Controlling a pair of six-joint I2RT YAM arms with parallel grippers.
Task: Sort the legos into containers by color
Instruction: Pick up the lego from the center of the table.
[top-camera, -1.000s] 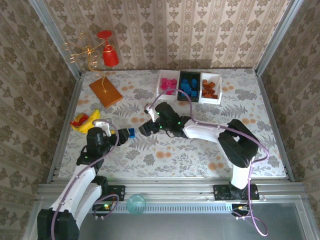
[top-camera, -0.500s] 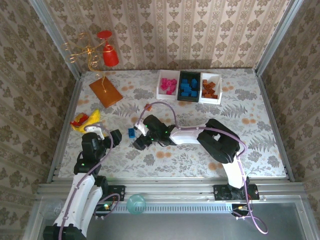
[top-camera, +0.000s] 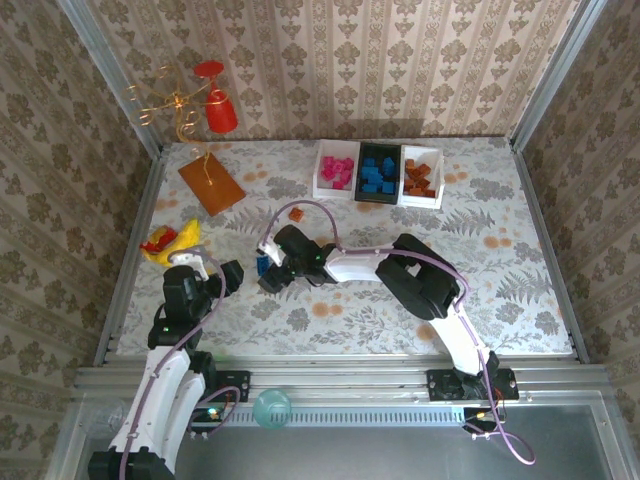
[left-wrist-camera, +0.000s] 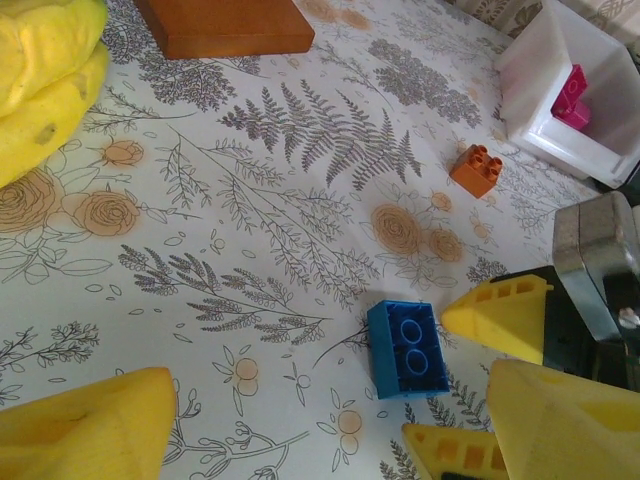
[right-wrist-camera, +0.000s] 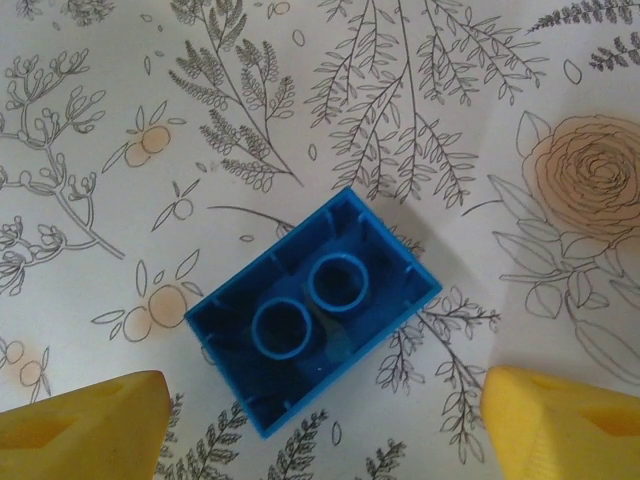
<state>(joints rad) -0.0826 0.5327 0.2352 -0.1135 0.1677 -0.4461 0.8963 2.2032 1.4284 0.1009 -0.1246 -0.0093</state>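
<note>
Right wrist view: a blue lego (right-wrist-camera: 313, 320) lies on the worktop (right-wrist-camera: 480, 120) with its hollow underside up, two round tubes visible inside. It sits between the right gripper (right-wrist-camera: 320, 425)'s two yellow fingertips (right-wrist-camera: 80, 425) and a little ahead of them. The fingertips stand wide apart and do not touch it.

The left wrist view shows the same blue lego (left-wrist-camera: 408, 348) from the side, with the right gripper's ribbed yellow tips just beside it. The left gripper (left-wrist-camera: 320, 430) is spread wide with nothing between its fingers (left-wrist-camera: 85, 425). Beyond the blue lego, a lone orange lego (left-wrist-camera: 476, 170) stands studs up, near a white tray (left-wrist-camera: 540, 90) that holds a pink lego (left-wrist-camera: 572, 95).

From the top external view, the blue lego (top-camera: 262, 266) lies left of the worktop's centre. The right gripper (top-camera: 272, 272) is at it, and the left gripper (top-camera: 228, 275) is just to its left. The orange lego (top-camera: 296, 214) lies apart, farther back.

Three trays stand side by side at the far edge. A white one (top-camera: 319, 175) holds pink legos, a black one (top-camera: 378, 199) holds blue, and a second white one (top-camera: 420, 201) holds brown-orange.

The worktop carries a floral cloth with ferns and roses. On its left part lie an orange-brown board (top-camera: 210, 182) and a yellow banana toy (top-camera: 170, 242). Damask wallpaper lines the walls, and a red glass (top-camera: 218, 110) hangs in the far left corner.
</note>
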